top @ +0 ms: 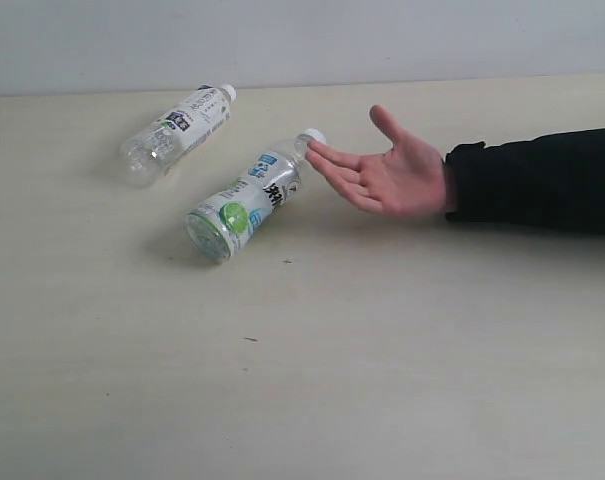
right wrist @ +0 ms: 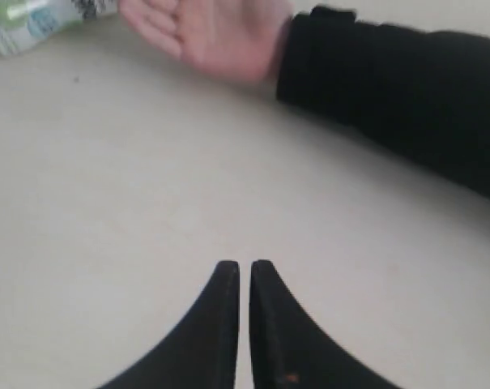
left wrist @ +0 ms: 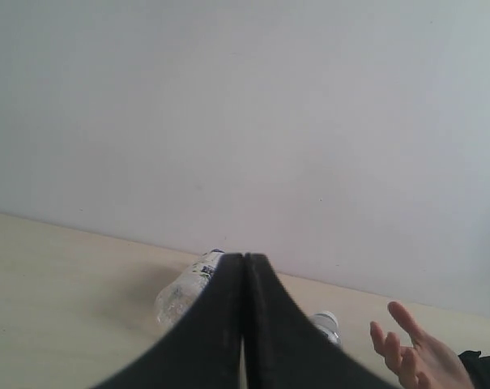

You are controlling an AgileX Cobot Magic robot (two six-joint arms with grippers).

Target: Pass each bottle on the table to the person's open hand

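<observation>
Two clear white-capped bottles lie on their sides on the cream table (top: 312,380). The far bottle (top: 177,135) has a white and dark label. The near bottle (top: 247,200) has a green and blue label, and its cap almost touches the fingertips of the person's open hand (top: 392,170), held palm up on the right. My left gripper (left wrist: 244,256) is shut and empty, well short of the far bottle (left wrist: 180,296). My right gripper (right wrist: 244,266) is shut and empty above bare table, short of the hand (right wrist: 212,32). Only a sliver of my right gripper shows at the right edge of the exterior view.
The person's black sleeve (top: 542,180) stretches across the table from the right edge. A pale wall (top: 302,40) stands behind the table's far edge. The right wrist view catches the green-labelled bottle (right wrist: 26,20) at its corner.
</observation>
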